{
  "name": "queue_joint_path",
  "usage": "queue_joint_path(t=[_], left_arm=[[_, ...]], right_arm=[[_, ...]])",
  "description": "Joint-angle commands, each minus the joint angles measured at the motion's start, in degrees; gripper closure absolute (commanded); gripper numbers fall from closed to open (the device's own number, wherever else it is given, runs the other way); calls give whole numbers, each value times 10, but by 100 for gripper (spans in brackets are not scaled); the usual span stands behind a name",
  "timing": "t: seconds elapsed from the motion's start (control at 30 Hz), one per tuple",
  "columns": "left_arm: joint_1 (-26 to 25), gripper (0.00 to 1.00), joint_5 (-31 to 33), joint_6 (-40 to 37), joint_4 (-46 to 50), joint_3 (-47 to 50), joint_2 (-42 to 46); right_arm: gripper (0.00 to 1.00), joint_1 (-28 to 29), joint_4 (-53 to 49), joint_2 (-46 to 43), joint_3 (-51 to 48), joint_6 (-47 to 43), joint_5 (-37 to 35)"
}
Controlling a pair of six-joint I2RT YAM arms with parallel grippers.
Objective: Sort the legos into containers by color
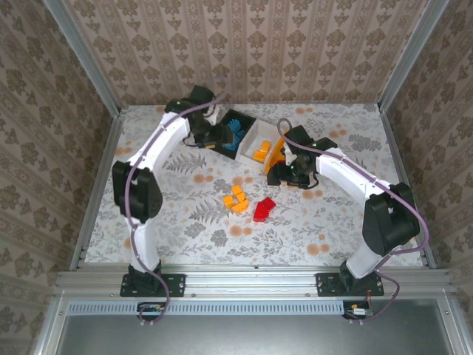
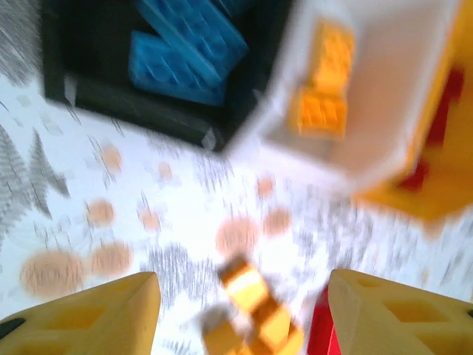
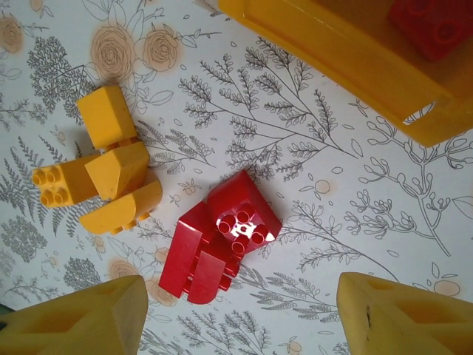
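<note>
Three bins stand side by side at the back: a black bin [image 1: 225, 120] holding blue legos [image 2: 185, 52], a white bin [image 1: 250, 136] holding orange-yellow legos [image 2: 325, 96], and an orange-yellow bin [image 3: 347, 52] with a red lego [image 3: 436, 26] inside. On the table lie a few orange-yellow legos [image 3: 111, 170] and a small clump of red legos [image 3: 222, 248]. My left gripper [image 2: 242, 296] hangs open and empty in front of the black bin, its view blurred. My right gripper [image 3: 240, 310] is open behind and to the right of the red clump, touching nothing.
The floral tablecloth [image 1: 185, 222] covers the table. Metal frame posts and patterned walls close in the left, right and back. The orange-yellow bin [image 1: 275, 154] sits close beside my right gripper [image 1: 284, 176], and my left gripper [image 1: 219, 137] is at the black bin's near side.
</note>
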State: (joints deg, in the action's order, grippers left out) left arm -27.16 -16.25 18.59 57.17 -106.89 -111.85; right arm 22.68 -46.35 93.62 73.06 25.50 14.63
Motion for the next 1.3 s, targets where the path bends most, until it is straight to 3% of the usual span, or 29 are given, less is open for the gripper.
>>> queue_joint_path(t=[0.0, 0.17, 0.33, 0.67, 1.27], left_arm=[[-39, 39, 14, -143, 11, 114, 42], [-79, 38, 4, -234, -85, 264, 110], [-91, 38, -9, -307, -135, 318, 126], [-89, 39, -28, -384, -87, 278, 54], [-84, 36, -15, -399, -74, 283, 10]], right_arm=[[30, -8, 16, -10, -10, 14, 13], [31, -15, 45, -30, -31, 29, 12], [31, -16, 46, -37, -40, 37, 13], [31, -16, 43, -66, -59, 51, -7], [31, -15, 51, -69, -64, 77, -15]])
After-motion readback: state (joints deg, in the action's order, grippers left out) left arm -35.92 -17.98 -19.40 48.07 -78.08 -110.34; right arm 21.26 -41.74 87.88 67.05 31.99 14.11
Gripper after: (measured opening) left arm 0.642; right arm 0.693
